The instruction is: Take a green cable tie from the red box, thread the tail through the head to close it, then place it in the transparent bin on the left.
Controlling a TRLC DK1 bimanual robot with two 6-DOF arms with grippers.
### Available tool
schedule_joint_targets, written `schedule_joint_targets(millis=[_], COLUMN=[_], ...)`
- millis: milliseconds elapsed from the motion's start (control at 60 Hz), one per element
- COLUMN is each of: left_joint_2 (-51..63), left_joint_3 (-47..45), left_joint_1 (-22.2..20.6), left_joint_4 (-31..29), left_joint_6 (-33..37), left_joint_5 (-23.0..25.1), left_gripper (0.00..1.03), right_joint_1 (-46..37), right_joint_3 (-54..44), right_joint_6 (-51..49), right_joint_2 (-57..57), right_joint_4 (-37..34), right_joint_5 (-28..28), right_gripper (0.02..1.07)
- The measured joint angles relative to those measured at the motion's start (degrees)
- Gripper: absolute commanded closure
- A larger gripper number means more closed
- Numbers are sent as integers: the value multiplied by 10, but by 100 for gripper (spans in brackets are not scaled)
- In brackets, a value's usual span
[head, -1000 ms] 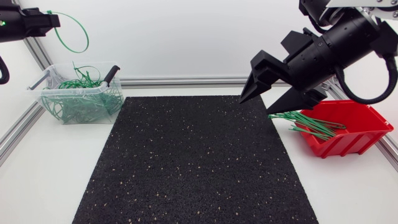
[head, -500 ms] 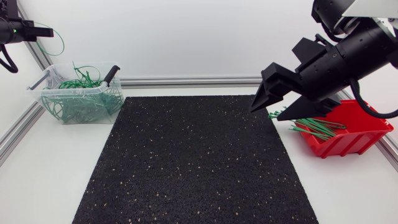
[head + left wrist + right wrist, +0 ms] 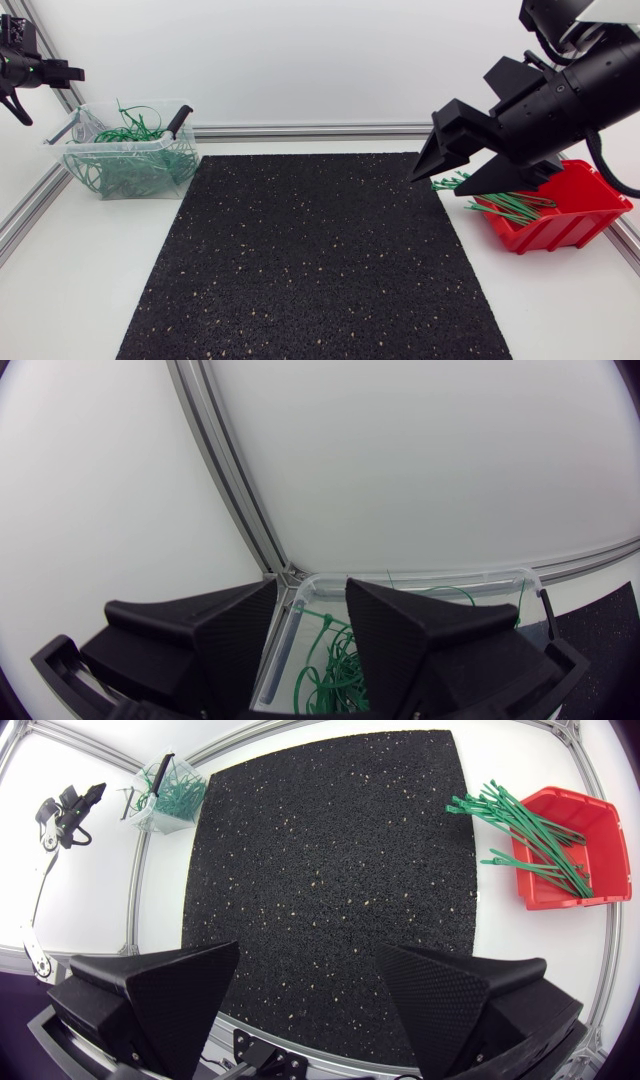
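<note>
And there goes the left arm's matte black gripper (image 3: 312, 582), pulled off toward the far left corner of the white bench (image 3: 80, 300). The closed green loop it was carrying a second ago is gone from its fingers, which now stand released with nothing between them, looking down on the clear plastic bin (image 3: 160, 102). I can't pick that one loop out from the heap of closed green ties (image 3: 130, 165) lying in the bin, but my read is that it dropped in there, so this round looks finished. Over on the other side, the right arm's black gripper (image 3: 440, 187) has slid back toward the red plastic box (image 3: 575, 228). It hangs high up, still well to the side of the tips of the straight green cable ties (image 3: 510, 207) that poke out over the box's edge toward the speckled black rubber mat (image 3: 310, 260). Its fingers are spread wide, holding nothing and, as far as I can tell, not touching the ties. That looks like the start of the next cycle: it has to come down and pinch a single tie out of that bundle, which could be fiddly since they lie crossed and close together
</note>
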Motion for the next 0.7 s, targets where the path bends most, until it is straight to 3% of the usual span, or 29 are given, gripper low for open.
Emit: schedule_joint_targets(millis=[250,383,700], left_joint_2=[-5,-67,-243], left_joint_3=[-3,-45,-169], left_joint_1=[-2,-15,-84], left_joint_4=[-15,-17,37], left_joint_6=[0,0,0], left_joint_5=[0,0,5], left_gripper=[3,3,3], right_joint_1=[0,0,-18], right_joint_3=[-3,-3,-5], right_joint_6=[0,0,-55], right_joint_2=[-7,-18,-50], right_joint_4=[-1,-2,23], right_joint_5=[4,20,153], right_gripper=[7,7,7])
